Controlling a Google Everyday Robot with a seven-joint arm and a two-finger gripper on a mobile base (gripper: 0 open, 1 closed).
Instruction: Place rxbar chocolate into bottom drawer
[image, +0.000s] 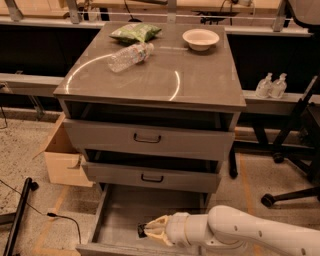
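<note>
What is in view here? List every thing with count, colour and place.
cabinet: one, grey, centre
snack bag: one, green, cabinet top, back left
plastic bottle: one, clear, lying on its side on the cabinet top
bowl: one, white, cabinet top, back right
upper drawers: two, grey with black handles, partly pulled out
bottom drawer: one, grey, pulled open
rxbar chocolate: one, dark, at the tool's tip over the bottom drawer
cardboard box: one, tan, on the floor left of the cabinet
pump bottles: two, pale, on the ledge at right
chair base: one, black, far right
pole: one, black, on the floor at left
tool: one, cream, low inside the bottom drawer, on a white arm from the right
</note>
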